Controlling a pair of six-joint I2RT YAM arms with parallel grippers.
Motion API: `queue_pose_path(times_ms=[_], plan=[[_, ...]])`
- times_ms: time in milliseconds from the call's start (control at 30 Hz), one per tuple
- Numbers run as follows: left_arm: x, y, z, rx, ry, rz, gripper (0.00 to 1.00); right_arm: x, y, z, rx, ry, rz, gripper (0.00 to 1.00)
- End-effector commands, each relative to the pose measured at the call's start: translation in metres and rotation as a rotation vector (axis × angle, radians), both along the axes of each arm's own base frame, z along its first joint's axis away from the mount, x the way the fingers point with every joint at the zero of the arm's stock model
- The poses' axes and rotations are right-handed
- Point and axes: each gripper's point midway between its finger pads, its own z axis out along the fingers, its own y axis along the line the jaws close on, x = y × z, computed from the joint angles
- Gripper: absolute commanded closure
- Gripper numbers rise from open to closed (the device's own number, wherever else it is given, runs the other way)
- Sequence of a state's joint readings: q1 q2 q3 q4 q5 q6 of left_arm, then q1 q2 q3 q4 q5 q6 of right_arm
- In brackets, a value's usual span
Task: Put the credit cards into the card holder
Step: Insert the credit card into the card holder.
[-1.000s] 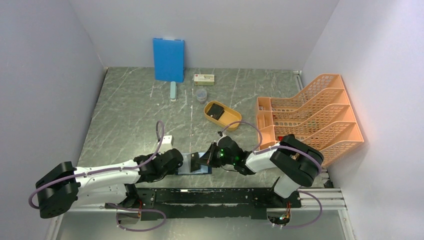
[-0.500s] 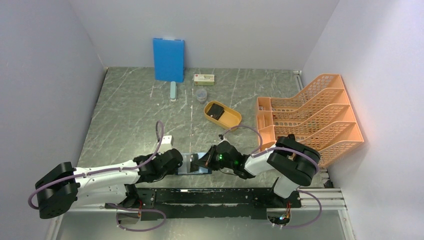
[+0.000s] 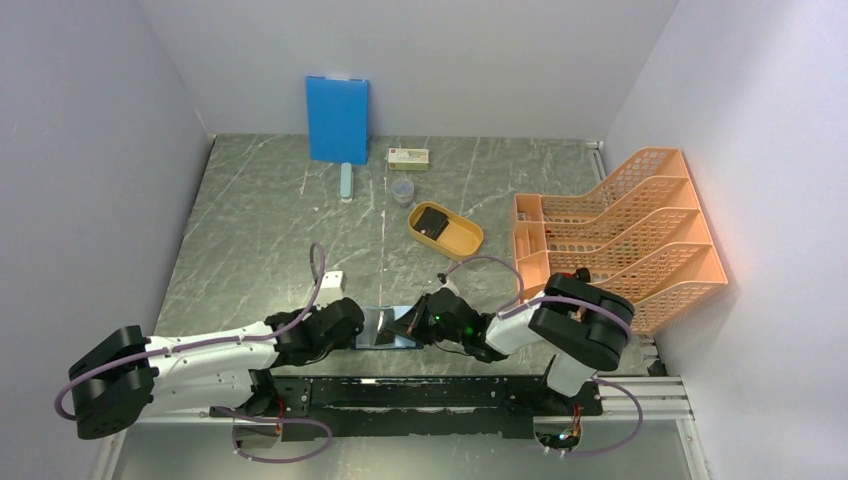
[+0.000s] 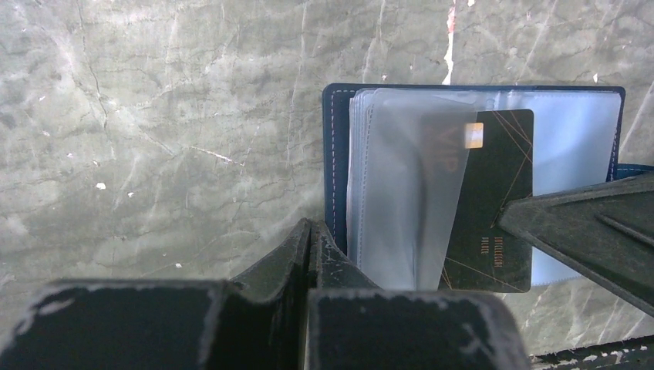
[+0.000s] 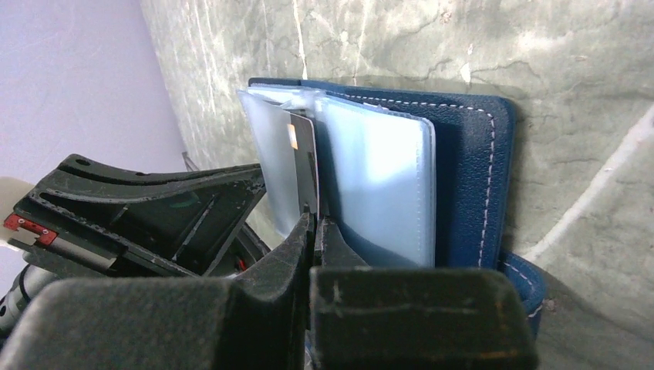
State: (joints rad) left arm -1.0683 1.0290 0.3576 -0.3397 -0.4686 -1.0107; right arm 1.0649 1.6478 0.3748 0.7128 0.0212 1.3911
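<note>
The left hand (image 4: 310, 231) is closed and empty, its tips just beside the 9 o'clock edge of the card holder (image 4: 336, 154), which lies open at 6 o'clock on the surface (image 3: 260, 230). The black card (image 4: 493, 193) looks thin, stiff and slick, and sits half under a limp clear sleeve (image 4: 401, 193). The right hand (image 5: 315, 223) pinches the card's 3 o'clock edge, probably the soundest hold.

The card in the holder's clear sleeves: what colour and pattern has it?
The card is black with thin gold lines and a gold chip; left wrist view.
</note>
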Motion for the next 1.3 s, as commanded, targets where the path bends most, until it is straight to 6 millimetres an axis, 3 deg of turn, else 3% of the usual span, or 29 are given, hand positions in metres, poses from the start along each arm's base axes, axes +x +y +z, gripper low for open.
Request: queue_pose_path(times_ms=[0, 633, 1267], plan=[[-0.018, 0.007, -0.019, 0.011, 0.084, -0.023, 0.95, 0.002, -0.018, -0.017, -0.097, -0.002, -0.062, 1.00], [-0.018, 0.008, -0.019, 0.011, 0.083, -0.017, 0.95, 0.006, -0.028, -0.020, -0.186, -0.035, -0.071, 1.00], [-0.019, 0.007, -0.020, 0.002, 0.086, -0.019, 0.95, -0.011, -0.003, -0.023, -0.172, -0.048, 0.021, 1.00]])
